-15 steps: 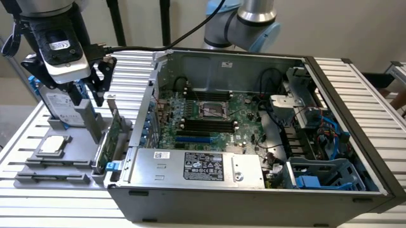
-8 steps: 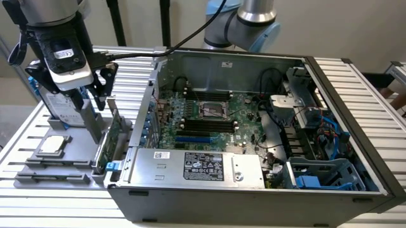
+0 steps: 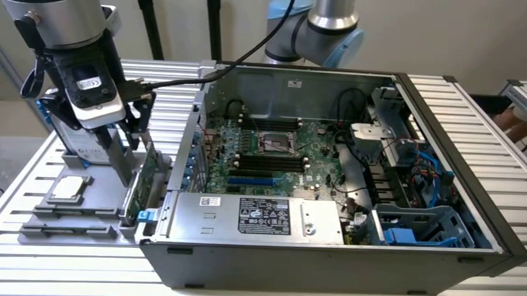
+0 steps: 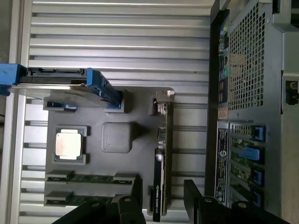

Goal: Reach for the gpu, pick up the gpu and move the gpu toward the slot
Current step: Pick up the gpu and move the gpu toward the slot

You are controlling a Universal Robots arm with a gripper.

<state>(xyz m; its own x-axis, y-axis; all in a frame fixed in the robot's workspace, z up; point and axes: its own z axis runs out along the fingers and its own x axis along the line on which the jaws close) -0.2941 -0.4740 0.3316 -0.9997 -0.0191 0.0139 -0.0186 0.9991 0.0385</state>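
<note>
**While your fingers (image 4: 138,193) stand apart, the gpu (image 4: 162,154) stands on edge between them**

Because the computer case (image 3: 329,265) lies open, you can look straight into it. It holds the motherboard (image 3: 272,154), a silver power supply (image 3: 247,216) along the near wall, and a blue drive cage (image 3: 420,228) at the exterior view's right. Beside the case, the grey fixture tray (image 4: 140,154) carries a hard drive (image 4: 60,88) with blue rails, the gpu, a processor (image 4: 69,142) and two memory sticks (image 4: 93,178). Your gripper (image 4: 163,200) hangs over one end of the gpu, spread open either side of the card and not touching it. The card's lower edge is hidden in the tray. It is thin, dark and green, with a silver bracket (image 4: 163,95) at the end away from the gripper.
</note>
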